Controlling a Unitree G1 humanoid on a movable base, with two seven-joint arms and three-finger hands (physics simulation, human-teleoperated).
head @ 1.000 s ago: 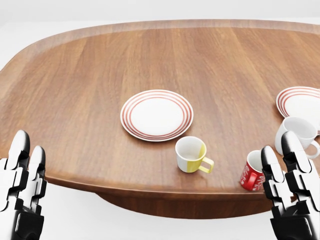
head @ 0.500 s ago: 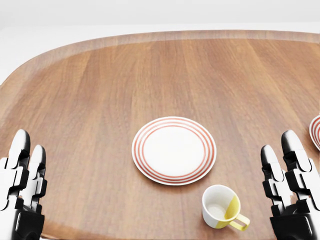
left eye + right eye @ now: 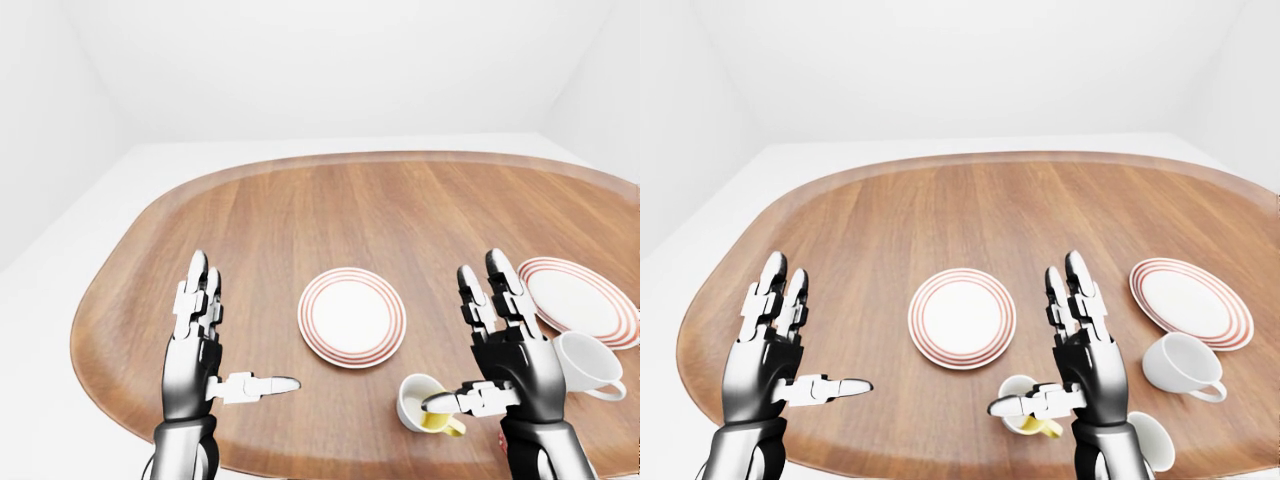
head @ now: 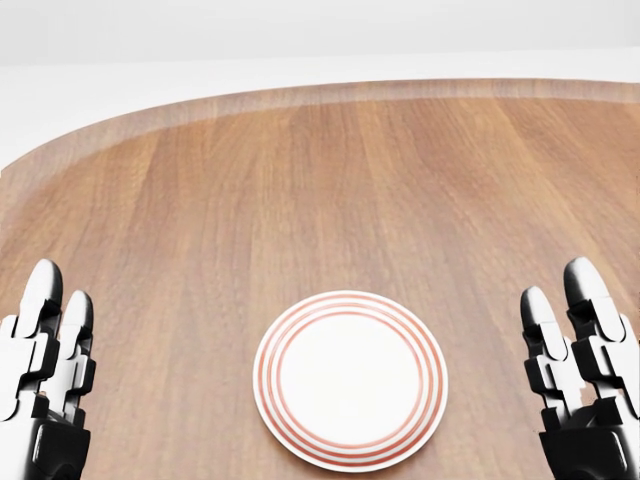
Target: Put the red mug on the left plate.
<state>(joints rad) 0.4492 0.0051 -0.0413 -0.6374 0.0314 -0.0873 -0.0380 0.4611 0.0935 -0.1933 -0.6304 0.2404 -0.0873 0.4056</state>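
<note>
Both hands raised over the wooden surface, palms facing inward, fingers spread apart, holding nothing. Left hand stands at the left of the left-eye view; right hand at the right.

Left plate, white with red rings, lies between the two hands, nothing on it. A second ringed plate lies to the right, a white mug just below it. A white-and-yellow mug sits below the left plate, beside the right hand's thumb.

Red mug: partly hidden, its white inside showing beside the right wrist in the right-eye view. Only a thin red sliver shows at the right wrist's edge in the left-eye view; the right-eye view shows no red at all. Upright or tipped, handle direction: cannot tell.

Judgement: the mug lies low and close under the right forearm, so the right hand is much the nearer. It would need to draw back and down to reach it, then carry it up-left past the yellow mug.
</note>
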